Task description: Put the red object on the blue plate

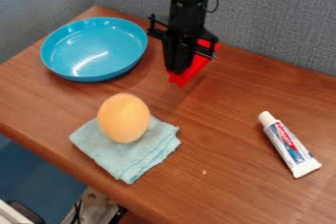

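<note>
The red object is a small red block hanging just above the wooden table, clamped between the black fingers of my gripper. The gripper points straight down and is shut on the block. A dark shadow lies on the table under it. The blue plate sits at the back left of the table, a hand's width to the left of the gripper, with nothing in it.
An orange egg-like ball rests on a folded light blue cloth near the front edge. A white toothpaste tube lies at the right. A grey wall stands behind the table.
</note>
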`<move>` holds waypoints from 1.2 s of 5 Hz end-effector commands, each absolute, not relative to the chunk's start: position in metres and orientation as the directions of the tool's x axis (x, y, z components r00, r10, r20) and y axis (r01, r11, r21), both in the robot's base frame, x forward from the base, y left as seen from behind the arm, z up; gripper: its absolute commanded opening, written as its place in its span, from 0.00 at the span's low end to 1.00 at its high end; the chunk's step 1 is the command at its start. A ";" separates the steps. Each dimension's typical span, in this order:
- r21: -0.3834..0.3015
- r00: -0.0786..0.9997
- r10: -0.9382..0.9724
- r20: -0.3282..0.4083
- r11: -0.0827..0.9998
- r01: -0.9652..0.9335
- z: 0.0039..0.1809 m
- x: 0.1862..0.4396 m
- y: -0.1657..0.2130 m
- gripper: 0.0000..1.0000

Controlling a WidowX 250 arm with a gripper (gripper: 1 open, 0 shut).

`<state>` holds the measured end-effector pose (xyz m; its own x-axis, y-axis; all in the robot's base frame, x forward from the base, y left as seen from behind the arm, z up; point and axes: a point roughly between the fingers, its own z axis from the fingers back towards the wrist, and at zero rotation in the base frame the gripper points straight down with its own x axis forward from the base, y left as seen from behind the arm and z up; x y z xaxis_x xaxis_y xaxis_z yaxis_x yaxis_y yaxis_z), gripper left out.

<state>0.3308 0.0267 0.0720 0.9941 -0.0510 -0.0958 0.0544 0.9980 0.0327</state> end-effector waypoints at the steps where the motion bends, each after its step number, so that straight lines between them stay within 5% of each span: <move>1: 0.044 0.999 -0.038 0.023 0.998 0.037 0.113 0.341 0.033 0.00; 6: 0.037 0.998 -0.039 0.042 0.999 0.038 0.127 0.341 0.040 0.00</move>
<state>0.3338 0.0334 0.0942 0.9965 -0.0545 -0.0635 0.0561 0.9981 0.0236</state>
